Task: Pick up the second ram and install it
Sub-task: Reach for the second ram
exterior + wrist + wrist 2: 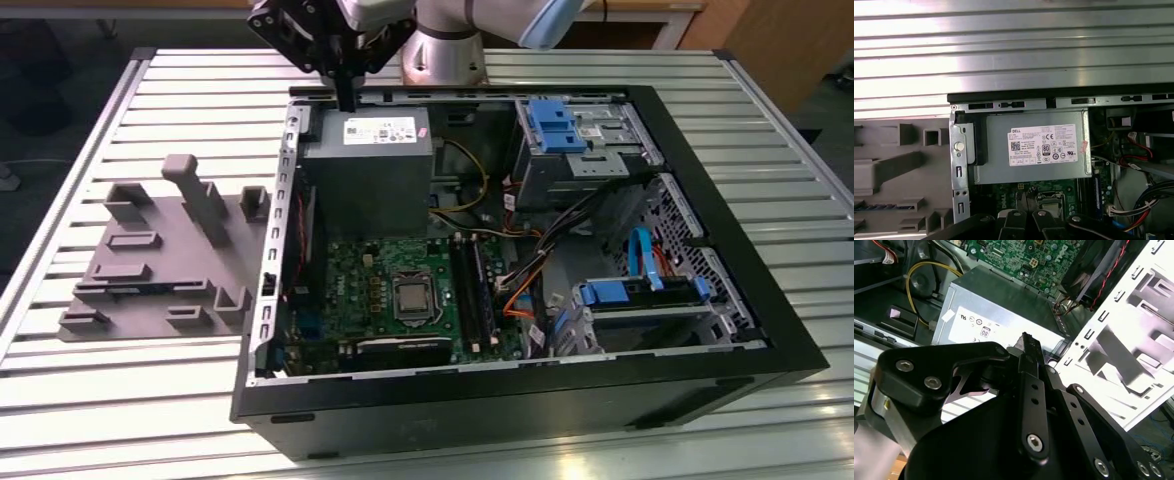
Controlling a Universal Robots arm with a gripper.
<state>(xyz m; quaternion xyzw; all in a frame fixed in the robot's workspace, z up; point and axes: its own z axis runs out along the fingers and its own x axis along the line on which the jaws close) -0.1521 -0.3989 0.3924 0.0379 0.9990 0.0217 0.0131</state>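
Observation:
My gripper (350, 98) hangs over the back rim of the open computer case (747, 300), just above the grey power supply (367, 160). Its black fingertips (1026, 340) are pressed together with nothing between them. Off to the exterior view's left lies the grey fixture block (160, 250). In one of its slots sits a thin dark strip with bluish marks (884, 206), which looks like the second ram. The gripper is well apart from it. The long black memory slots (470, 290) run along the green motherboard (360, 270) inside the case.
The case holds blue drive bays (561, 125), a blue-latched cage (641, 295) and loose cables (527, 270). The fixture has a tall upright post (200, 200). Everything rests on a ribbed metal table (134, 400). The arm's base (447, 55) stands behind the case.

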